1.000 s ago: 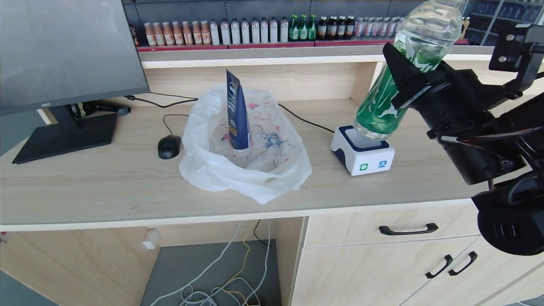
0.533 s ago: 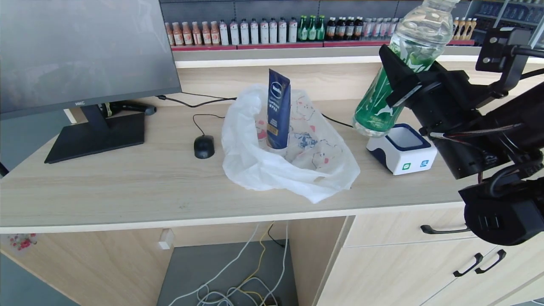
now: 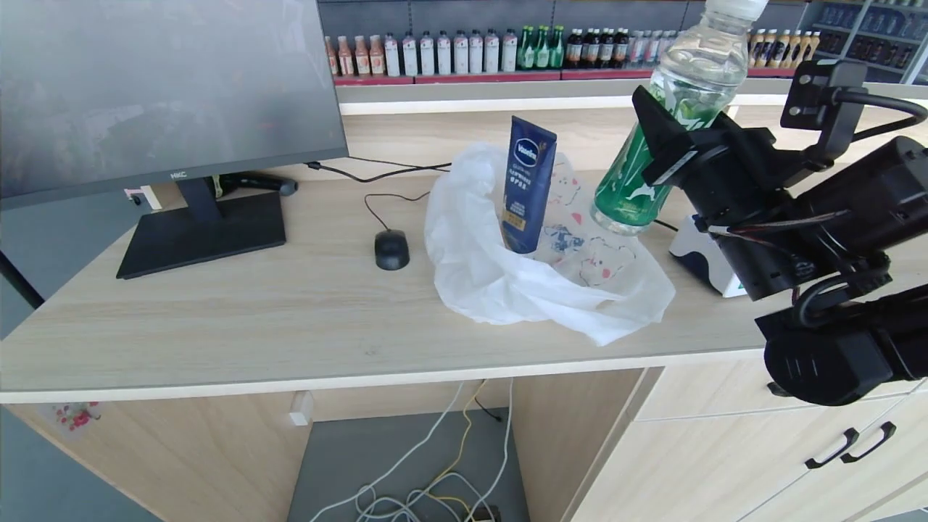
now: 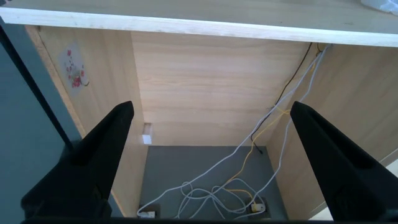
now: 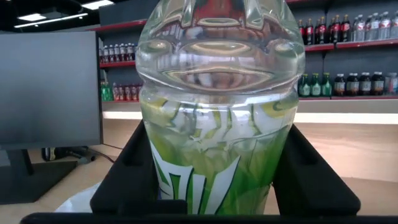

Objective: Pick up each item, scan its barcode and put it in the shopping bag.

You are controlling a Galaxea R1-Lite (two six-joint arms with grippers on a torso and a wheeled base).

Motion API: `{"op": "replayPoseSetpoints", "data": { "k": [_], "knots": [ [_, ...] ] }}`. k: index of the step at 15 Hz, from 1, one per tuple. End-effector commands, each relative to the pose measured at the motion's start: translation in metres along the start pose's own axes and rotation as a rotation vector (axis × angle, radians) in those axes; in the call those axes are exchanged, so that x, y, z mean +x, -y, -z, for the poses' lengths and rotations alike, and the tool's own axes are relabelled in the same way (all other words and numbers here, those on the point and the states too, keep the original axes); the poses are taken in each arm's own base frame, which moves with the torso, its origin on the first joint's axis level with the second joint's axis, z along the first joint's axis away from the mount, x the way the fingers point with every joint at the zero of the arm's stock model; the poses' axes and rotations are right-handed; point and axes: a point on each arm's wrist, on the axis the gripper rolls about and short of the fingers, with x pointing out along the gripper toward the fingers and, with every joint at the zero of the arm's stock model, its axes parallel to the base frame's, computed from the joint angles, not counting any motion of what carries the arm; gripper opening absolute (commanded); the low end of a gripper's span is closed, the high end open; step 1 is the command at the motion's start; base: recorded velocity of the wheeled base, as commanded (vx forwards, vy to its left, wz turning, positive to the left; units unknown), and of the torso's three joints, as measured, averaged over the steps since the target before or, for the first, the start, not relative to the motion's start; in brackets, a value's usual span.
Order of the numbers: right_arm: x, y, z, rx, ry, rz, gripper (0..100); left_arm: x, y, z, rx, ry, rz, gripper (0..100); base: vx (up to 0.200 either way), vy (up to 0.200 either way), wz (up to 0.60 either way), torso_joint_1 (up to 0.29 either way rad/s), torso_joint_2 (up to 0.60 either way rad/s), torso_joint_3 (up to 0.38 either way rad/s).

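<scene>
- While the right hand (image 3: 652, 145) pinches the water bottle (image 3: 631, 181) around its green label band, the bottle hangs tilted, cap up and away, base down over the right-hand part of the shopping bag (image 3: 536, 283).
- That puts the bottle between the blue tube (image 3: 527, 185), standing upright inside the bag, and the barcode scanner (image 3: 699, 250) just beside the bag on the desk (image 3: 290, 312).
- It looks full, so I'd call it heavy for its size. The plastic is smooth and thin-walled, so it's slick and will give under a hard squeeze.
- The label band at mid-body looks the right place to hold: it's the straight section, near the balance point.
- The bag is soft, floppy film with a slumped rim, and that tube could tip if bumped.
- Over to the left hand (image 4: 211, 107): jaws spread wide, holding nothing, low before the desk's underside with loose cables (image 4: 236, 186) below.
</scene>
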Motion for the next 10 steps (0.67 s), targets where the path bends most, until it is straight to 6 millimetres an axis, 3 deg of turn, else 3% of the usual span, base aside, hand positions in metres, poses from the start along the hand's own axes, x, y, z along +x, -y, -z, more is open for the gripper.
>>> {"op": "replayPoseSetpoints", "data": {
  "k": [1, 10],
  "knots": [
    [0.001, -0.002, 0.007, 0.003, -0.01, -0.007, 0, 0.0, 0.0, 0.0, -0.001, 0.0, 0.0, 100, 0.0, 0.0, 0.0, 0.0, 0.0, 0.0],
    [0.005, 0.005, 0.047, -0.057, -0.081, -0.057, 0, 0.0, 0.0, 0.0, 0.002, 0.0, 0.002, 100, 0.0, 0.0, 0.0, 0.0, 0.0, 0.0]
  ]
}}
